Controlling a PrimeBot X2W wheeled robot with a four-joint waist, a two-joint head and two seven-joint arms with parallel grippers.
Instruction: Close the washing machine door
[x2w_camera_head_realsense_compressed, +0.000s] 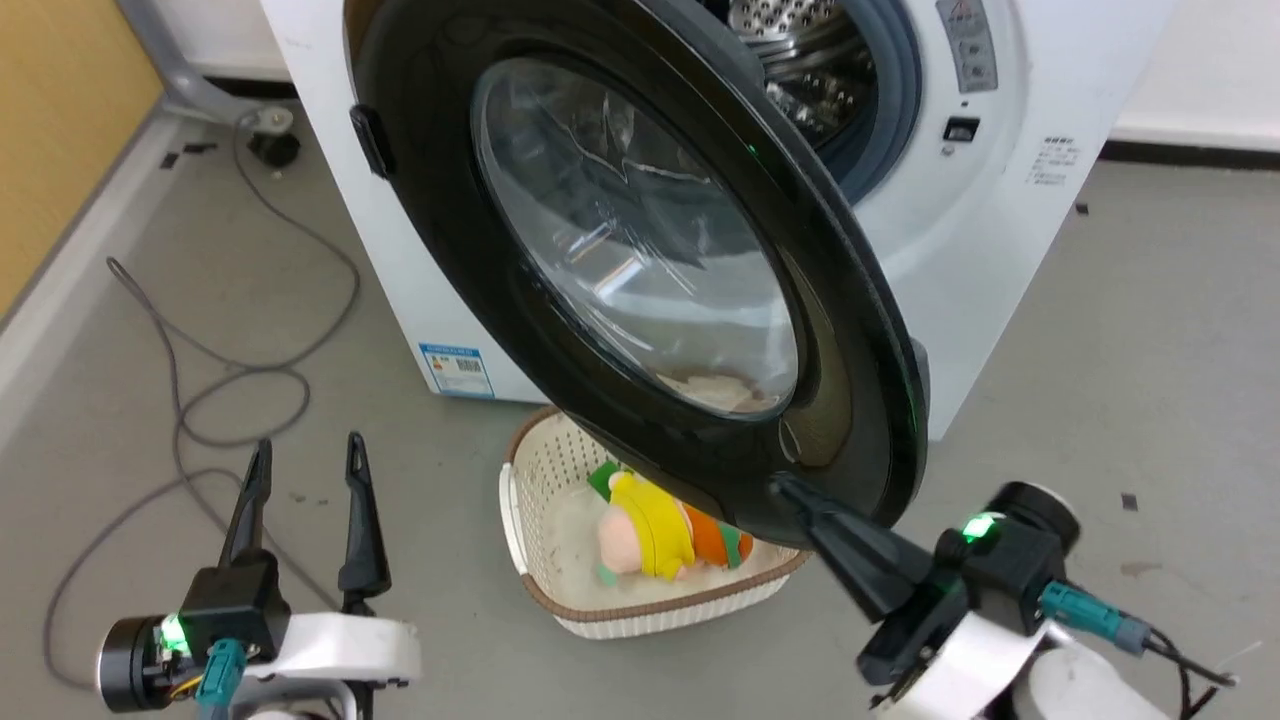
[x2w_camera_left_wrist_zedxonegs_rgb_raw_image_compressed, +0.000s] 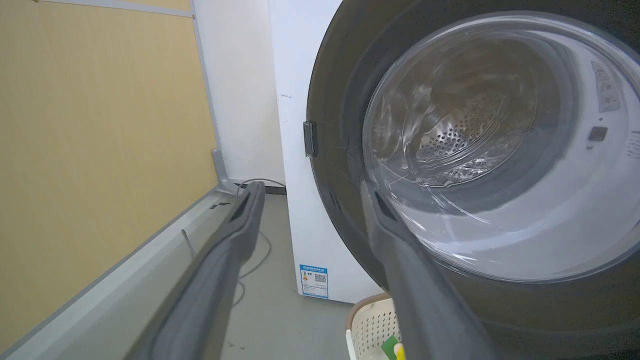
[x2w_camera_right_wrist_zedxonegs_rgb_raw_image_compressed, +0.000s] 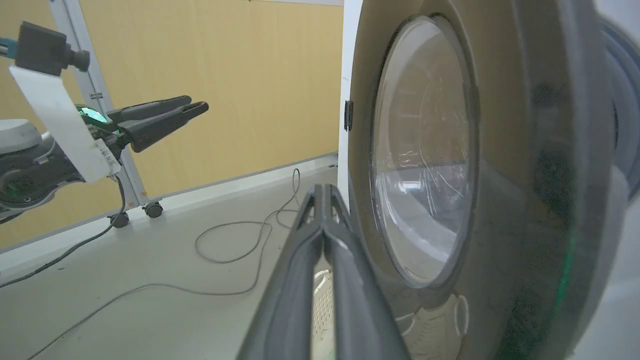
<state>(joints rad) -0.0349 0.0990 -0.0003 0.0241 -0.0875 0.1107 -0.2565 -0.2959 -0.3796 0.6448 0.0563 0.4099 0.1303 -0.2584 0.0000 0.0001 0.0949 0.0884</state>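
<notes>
Right jaws, clenched empty, touch the lower black rim of the washing machine door (x2w_camera_head_realsense_compressed: 640, 280), which stands half open before the washing machine (x2w_camera_head_realsense_compressed: 1010, 230). Left jaws: released, idle. Door judged rigid, hinge-borne, glossy; I should push the rim's free edge, never the glass.

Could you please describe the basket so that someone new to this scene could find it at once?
Find the big white washing machine with its black-rimmed glass door swung open. On the grey floor under that door sits the basket: low, cream, perforated, with a brown rim. Unlike anything nearby, it holds a yellow and orange soft toy.
</notes>
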